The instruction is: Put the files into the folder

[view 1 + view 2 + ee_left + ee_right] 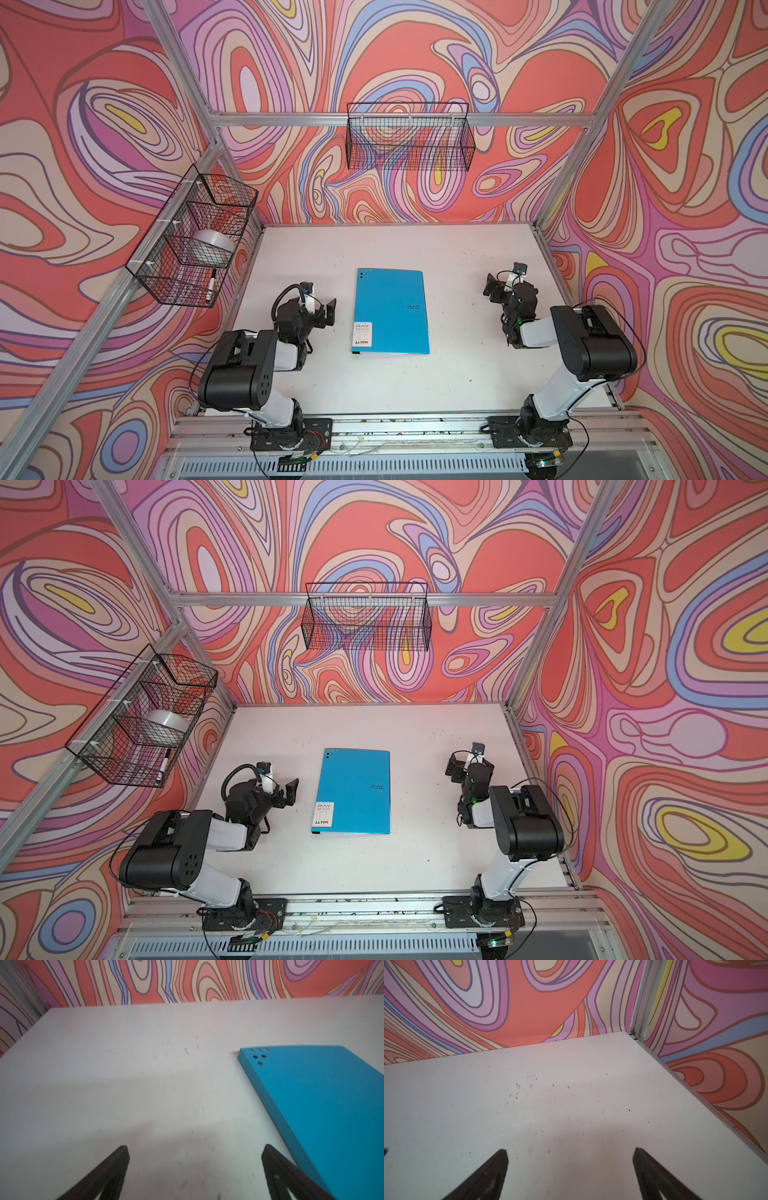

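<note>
At the middle of the table, in both top views, we see the blue folder lying flat and closed, its white label at its near left corner. Our left gripper hangs just beside the folder's left edge, jaws spread and empty. Our right gripper sits well apart toward the table's right edge, likewise spread and empty. From the left wrist we see two fingers wide apart over bare table, the folder's left edge just beside one of them. From the right wrist, spread fingers face the table's far right corner, holding nothing.
</note>
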`<state>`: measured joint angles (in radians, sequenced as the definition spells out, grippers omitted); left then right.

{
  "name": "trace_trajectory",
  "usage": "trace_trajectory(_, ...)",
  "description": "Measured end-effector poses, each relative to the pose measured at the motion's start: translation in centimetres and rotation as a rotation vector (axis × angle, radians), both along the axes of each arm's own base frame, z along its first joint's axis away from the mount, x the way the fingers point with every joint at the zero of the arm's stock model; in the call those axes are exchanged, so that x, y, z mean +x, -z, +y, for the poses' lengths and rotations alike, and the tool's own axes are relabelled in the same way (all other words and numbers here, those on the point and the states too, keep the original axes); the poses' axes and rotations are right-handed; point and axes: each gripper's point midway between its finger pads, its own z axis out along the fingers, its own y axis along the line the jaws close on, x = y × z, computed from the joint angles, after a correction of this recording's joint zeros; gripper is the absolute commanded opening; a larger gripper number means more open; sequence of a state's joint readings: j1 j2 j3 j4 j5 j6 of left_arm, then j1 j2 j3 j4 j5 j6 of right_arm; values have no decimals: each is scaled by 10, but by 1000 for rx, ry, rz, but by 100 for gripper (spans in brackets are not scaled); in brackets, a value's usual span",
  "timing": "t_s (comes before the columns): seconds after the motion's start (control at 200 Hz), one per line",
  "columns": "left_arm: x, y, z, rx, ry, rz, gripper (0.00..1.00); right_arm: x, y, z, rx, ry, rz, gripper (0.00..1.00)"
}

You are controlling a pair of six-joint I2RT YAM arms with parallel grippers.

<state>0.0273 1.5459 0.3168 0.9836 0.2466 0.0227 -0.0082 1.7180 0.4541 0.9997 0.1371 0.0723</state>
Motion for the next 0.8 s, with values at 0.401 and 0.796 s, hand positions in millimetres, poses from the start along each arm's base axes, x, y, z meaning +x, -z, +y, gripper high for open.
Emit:
trace_trajectory(0.401, -14, 6, 4, 5, -16, -17, 100, 0, 0, 0, 0, 0, 0, 98)
trace_trajectory(0.796, 7, -3, 4, 5, -16, 12, 100, 0, 0, 0, 0, 0, 1, 99)
